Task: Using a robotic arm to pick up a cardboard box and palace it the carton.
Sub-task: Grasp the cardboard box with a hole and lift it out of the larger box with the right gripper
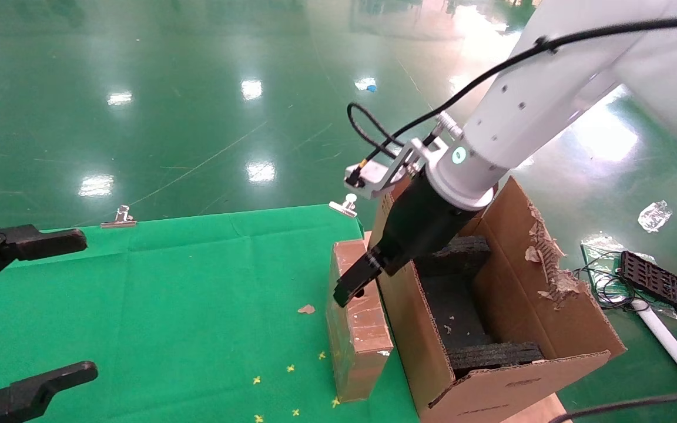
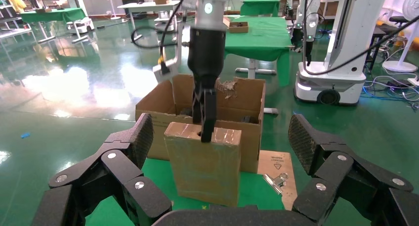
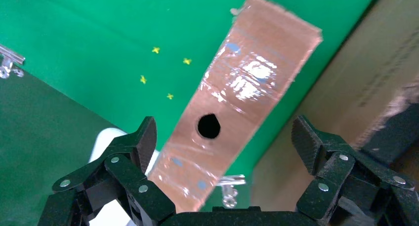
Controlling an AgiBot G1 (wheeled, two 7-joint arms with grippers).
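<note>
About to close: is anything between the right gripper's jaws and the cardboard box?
Nothing. In the right wrist view the right gripper has its jaws open on either side of the cardboard box, only air between; green cloth shows beyond.

We see white robotic arm (image 1: 526, 100), round teal light at wrist, black cable looped at 11 o'clock, grey camera block (image 1: 374, 175); black right gripper (image 1: 347, 288); black left gripper (image 1: 27, 305), silver rivets.

Cut off by the frame edge below the large brown corrugated carton (image 1: 509, 329): its bottom corner.
</note>
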